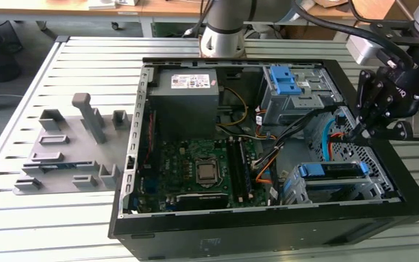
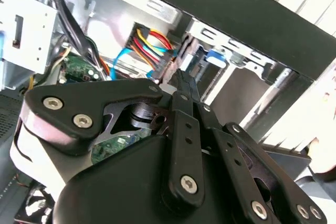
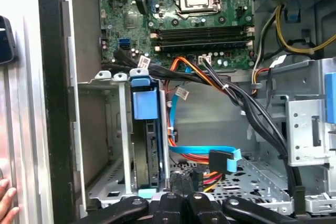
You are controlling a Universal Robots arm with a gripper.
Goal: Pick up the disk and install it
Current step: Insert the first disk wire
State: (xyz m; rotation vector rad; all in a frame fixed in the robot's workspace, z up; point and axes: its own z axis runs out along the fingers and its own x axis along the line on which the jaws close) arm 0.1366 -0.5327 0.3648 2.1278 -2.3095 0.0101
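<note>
The disk (image 1: pixel 331 170) stands on edge in the lower drive cage (image 1: pixel 373 191) of the open computer case (image 1: pixel 268 234). Its blue carrier bracket faces up out of the cage, near the case's corner at the exterior view's right.

My fingers (image 1: pixel 352 135) are apart from it. They hang inside the case just beside that cage, pressed together, and I can make out nothing between them. In the first wrist view my tips sit next to a dark plug with orange and red wires (image 3: pixel 202 176), though I cannot tell whether they touch it. A light blue flat cable (image 3: pixel 210 151) loops across the case floor just past them. In that view the disk shows edge-on in its metal cage, with the blue bracket at the far end.

Farther out, black cable bundles (image 3: pixel 247 103) run from the cage area toward the motherboard (image 1: pixel 202 164), whose socket holds a processor. Beyond the board is the grey power supply (image 1: pixel 187 90), and beside that an upper drive cage with a blue latch (image 1: pixel 289 82).

The case lies on its side on a slatted metal tabletop (image 1: pixel 20 87). A grey fixture plate with upright blocks (image 1: pixel 64 147) rests well apart from the case at the exterior view's left. A person's hand (image 3: pixel 6 203) shows at the case's outer wall in the first wrist view.
</note>
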